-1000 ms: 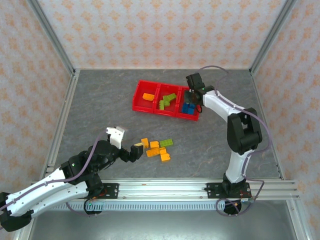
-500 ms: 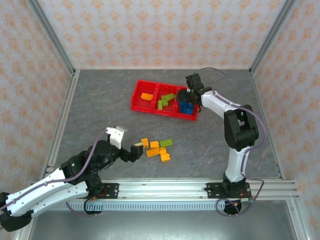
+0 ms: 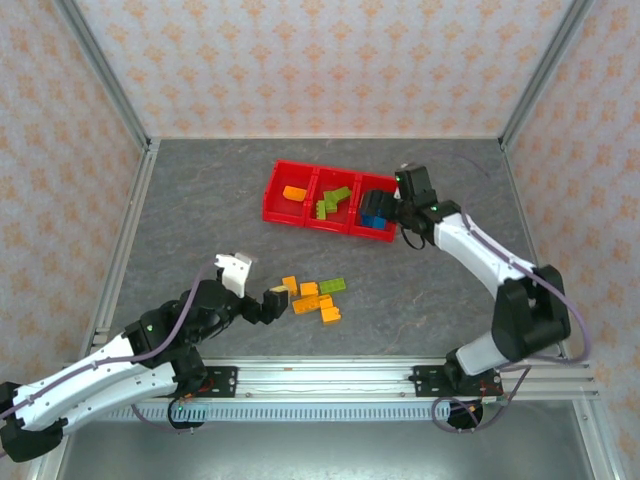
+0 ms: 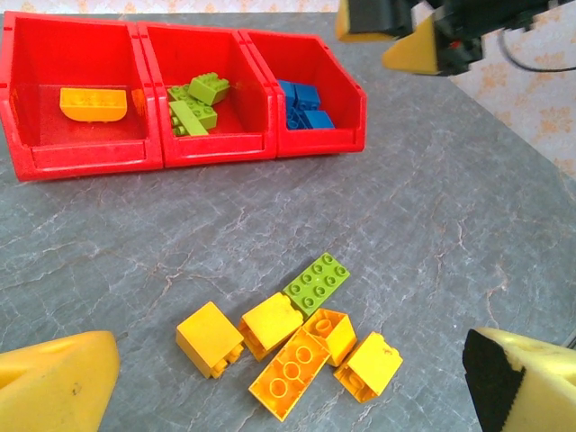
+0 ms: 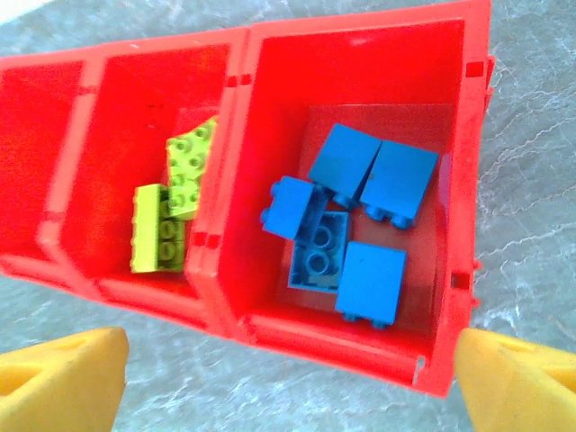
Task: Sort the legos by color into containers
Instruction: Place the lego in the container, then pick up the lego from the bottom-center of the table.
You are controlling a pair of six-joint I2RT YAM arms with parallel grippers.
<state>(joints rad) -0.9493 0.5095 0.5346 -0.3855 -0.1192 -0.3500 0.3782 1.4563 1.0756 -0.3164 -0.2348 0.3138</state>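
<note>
On the table [image 3: 200,200], red tray [image 4: 85,160] partly filled by color, blue bricks [image 5: 346,225] in its right bin. Over that bin hangs the right gripper [image 5: 290,376], spread wide, empty. Well to the tray's near side, the left gripper [image 4: 288,382], also wide and empty, faces it. The loose pile [image 4: 297,337] lies between left gripper and tray, just ahead of the gripper, so left arm is nearer. The green brick [image 4: 317,282] is on the pile's tray-side edge, long axis slanting toward the tray's right end.
</note>
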